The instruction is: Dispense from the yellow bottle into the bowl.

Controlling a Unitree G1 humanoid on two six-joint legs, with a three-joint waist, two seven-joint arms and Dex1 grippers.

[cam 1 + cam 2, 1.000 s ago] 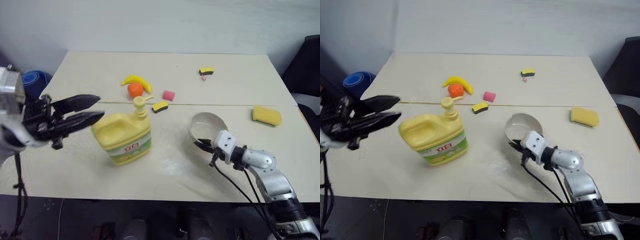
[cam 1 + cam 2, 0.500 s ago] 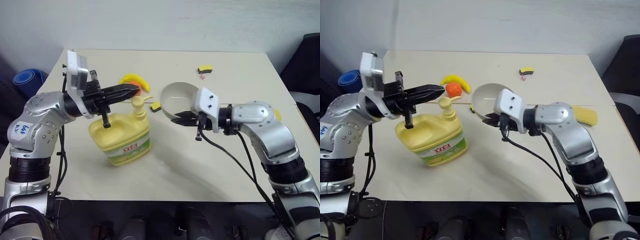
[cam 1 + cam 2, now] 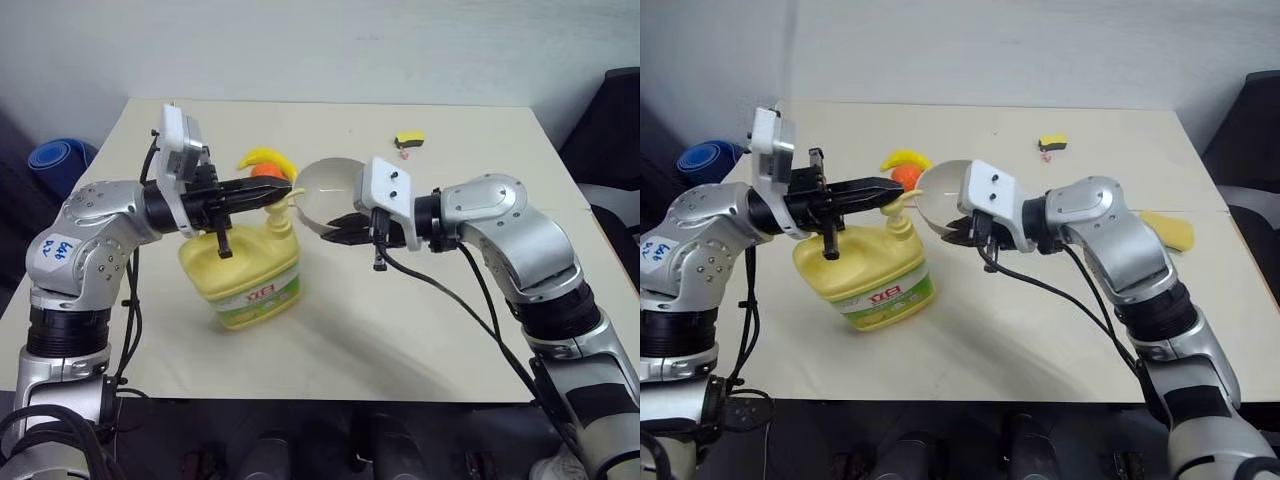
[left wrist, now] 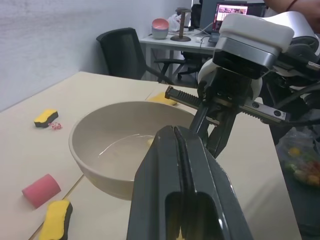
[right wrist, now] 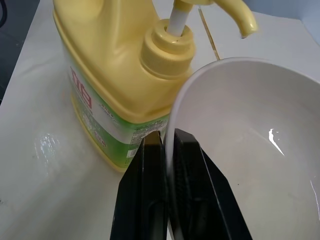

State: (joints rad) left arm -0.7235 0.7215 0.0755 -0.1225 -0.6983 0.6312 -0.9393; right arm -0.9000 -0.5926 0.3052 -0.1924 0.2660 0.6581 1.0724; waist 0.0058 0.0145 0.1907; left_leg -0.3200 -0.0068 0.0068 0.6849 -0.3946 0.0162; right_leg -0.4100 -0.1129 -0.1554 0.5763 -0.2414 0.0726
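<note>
Both arms raised inward, left hand (image 3: pixel 285 190) and right hand (image 3: pixel 333 229) closed.

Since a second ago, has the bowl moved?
Yes. The right hand, shut on the bowl, has lifted it off the table and carried it left, up to the yellow bottle, under the pump spout.

The right gripper (image 3: pixel 338 229) has lifted the bowl (image 3: pixel 325 190) beside the yellow bottle (image 3: pixel 243 271).
</note>
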